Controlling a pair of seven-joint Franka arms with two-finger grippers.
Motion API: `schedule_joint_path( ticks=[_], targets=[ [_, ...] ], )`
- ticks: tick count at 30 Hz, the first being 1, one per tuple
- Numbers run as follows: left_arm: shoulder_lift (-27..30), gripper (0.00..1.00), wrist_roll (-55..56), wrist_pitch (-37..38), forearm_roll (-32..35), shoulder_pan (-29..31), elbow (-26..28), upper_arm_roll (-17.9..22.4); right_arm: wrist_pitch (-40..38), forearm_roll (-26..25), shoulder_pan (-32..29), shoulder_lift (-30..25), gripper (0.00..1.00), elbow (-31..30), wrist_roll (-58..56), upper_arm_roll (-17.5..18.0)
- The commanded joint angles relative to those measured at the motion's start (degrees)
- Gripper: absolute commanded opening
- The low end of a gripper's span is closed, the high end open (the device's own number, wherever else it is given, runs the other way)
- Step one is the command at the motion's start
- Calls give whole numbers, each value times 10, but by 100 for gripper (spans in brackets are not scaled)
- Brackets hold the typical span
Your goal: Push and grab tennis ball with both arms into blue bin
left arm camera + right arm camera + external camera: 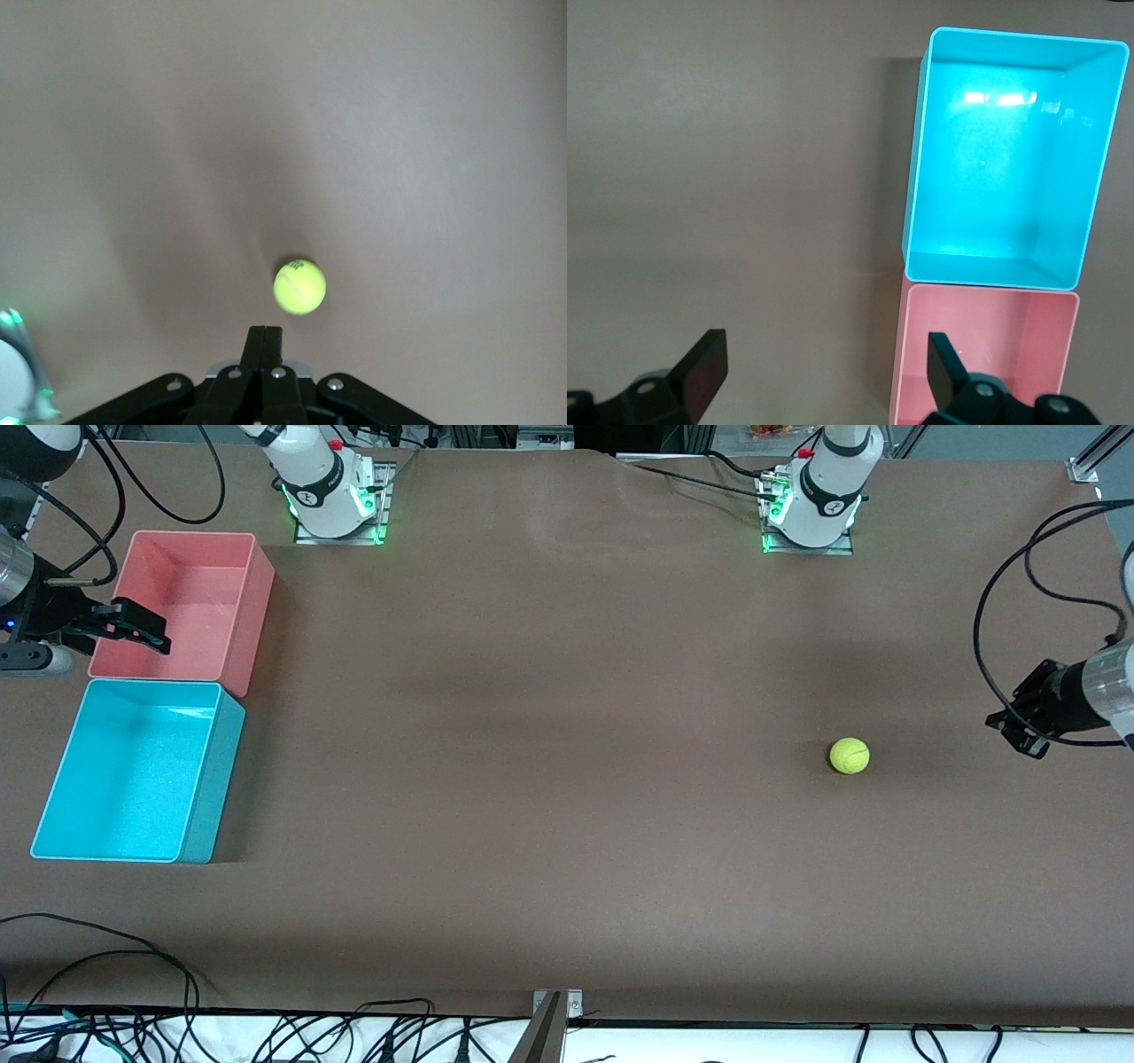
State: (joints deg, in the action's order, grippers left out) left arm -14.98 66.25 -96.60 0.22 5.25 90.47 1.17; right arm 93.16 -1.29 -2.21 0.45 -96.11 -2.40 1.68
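L gripper (1019,731) pinched closed nr tennis ball (850,755); R gripper (133,627) spread wide over pink bin (257,602) edge.

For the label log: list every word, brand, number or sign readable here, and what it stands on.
No text can be read.
Tennis ball: a dark mark beside its seam, too blurred to read.
Arm bases: a small round emblem on each, too small to read.
Blue bin and pink bin: no markings visible.

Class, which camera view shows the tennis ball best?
The left wrist view: the tennis ball lies large just ahead of the shut left gripper. The front view shows it small on the table; the right wrist view shows none.
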Motion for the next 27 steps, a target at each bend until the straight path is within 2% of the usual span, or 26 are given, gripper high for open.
schedule_joint_path(
  ticks=[1, 13, 23, 27],
  targets=[
    [12, 0, 94, -69, 14, 8, 73, -5, -7, 10, -7, 4, 100, 14, -7, 4],
    [20, 0, 206, -221, 15, 21, 216, -5, -8, 10, -7, 4, 100, 14, -7, 4],
    [20, 0, 230, -373, 35, 24, 337, -5, -8, 10, -7, 4, 100, 14, -7, 4],
    [4, 0, 230, -416, 42, 25, 358, -5, -8, 10, -7, 4, 100, 14, -7, 4]
  ],
)
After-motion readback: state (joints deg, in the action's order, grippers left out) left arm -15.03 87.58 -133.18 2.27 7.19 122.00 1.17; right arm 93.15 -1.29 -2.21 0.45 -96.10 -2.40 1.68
